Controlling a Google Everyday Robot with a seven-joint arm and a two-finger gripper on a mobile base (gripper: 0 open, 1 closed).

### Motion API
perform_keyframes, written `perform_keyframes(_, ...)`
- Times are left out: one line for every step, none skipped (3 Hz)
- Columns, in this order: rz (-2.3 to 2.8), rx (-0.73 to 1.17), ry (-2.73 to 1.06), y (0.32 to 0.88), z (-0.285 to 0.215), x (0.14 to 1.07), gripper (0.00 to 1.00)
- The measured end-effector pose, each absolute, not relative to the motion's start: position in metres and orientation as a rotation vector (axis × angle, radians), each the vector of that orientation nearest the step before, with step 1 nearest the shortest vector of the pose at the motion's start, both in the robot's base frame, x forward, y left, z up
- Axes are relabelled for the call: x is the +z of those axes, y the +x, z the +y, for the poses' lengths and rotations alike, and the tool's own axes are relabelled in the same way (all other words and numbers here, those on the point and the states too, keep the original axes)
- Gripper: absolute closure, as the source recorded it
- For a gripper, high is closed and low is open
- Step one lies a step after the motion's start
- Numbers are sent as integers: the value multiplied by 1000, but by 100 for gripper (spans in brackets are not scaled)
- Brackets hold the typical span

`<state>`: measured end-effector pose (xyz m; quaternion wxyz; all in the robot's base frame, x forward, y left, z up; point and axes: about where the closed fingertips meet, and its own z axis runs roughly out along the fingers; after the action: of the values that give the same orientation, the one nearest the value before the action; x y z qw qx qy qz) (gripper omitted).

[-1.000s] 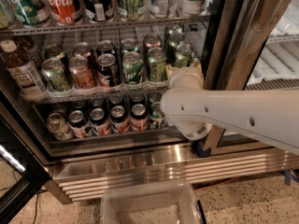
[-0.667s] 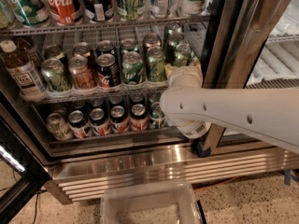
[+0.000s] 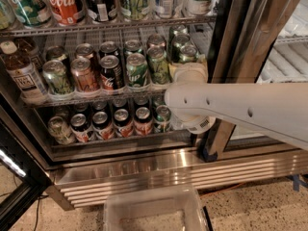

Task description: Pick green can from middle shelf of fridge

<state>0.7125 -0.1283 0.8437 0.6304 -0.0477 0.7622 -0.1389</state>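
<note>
1. Fridge [image 3: 144,163]: the door stands open. The stainless base runs across the near side, and three wire racks are in view.
2. Middle shelf [image 3: 96,97]: it carries rows of cans, with a tea bottle [image 3: 21,76] at the left end. The front row, from left to right, holds a pale green can [image 3: 57,77], a copper can [image 3: 84,75], a black can [image 3: 111,72], a "UP" can [image 3: 136,70] and a further green can [image 3: 158,65].
3. Green can [image 3: 187,53]: it stands upright at the right end of the middle shelf, near the front. Its lid and upper body are visible. Its lower body is hidden behind the gripper.
4. Gripper [image 3: 188,71]: it is at the right end of the middle shelf, directly in front of the green can and just right of the front row. It is wide open. Whether it is holding the can cannot be told. Contact with the can cannot be confirmed.
5. Arm [image 3: 240,107]: it is white and enters from the right, crossing in front of the right door post.
6. Upper rack: it carries cans.
7. Lower rack: it carries more cans [image 3: 122,121].
8. Clear bin [image 3: 154,201]: it sits on the floor, near side, below the base.
</note>
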Motion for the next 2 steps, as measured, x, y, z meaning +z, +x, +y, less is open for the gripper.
perform_keyframes(1745,-318,-109,712,-127,844,40)
perform_keyframes(1747,-310,-101,724,-129,844,60)
